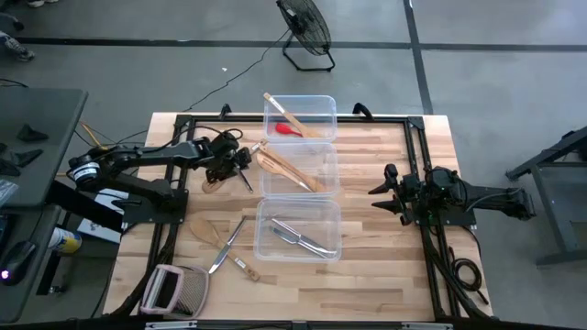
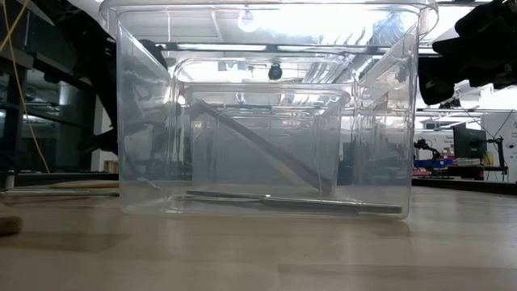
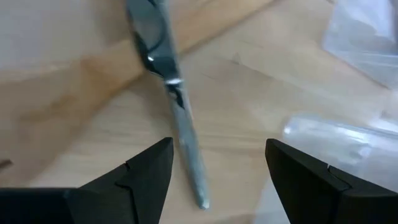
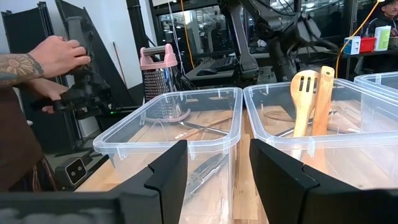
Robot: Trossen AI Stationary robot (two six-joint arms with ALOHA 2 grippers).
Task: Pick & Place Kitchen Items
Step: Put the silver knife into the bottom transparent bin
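A slim silver utensil (image 3: 180, 124) lies on the table left of the middle tub. Its broad end rests across a pale wooden spoon (image 3: 74, 81) and its handle end is on the tabletop. My left gripper (image 3: 217, 168) hangs open, slanting down over it. One finger (image 3: 149, 168) stands on each side of the handle, and neither touches it. From above, the gripper (image 1: 240, 167) is just beside the utensil (image 1: 246, 179) and the wooden spoon (image 1: 214, 183). My right gripper (image 1: 390, 188) waits open and level at the table's right, facing the tubs (image 4: 217, 168).
Three clear tubs stand in a row down the table's middle. The far one (image 1: 301, 115) holds a red utensil (image 1: 289, 130) and a wooden one. The middle one (image 1: 298, 170) holds wooden utensils, the near one (image 1: 298, 229) metal cutlery. Loose utensils (image 1: 225, 243) and a grater (image 1: 174, 289) lie near left.
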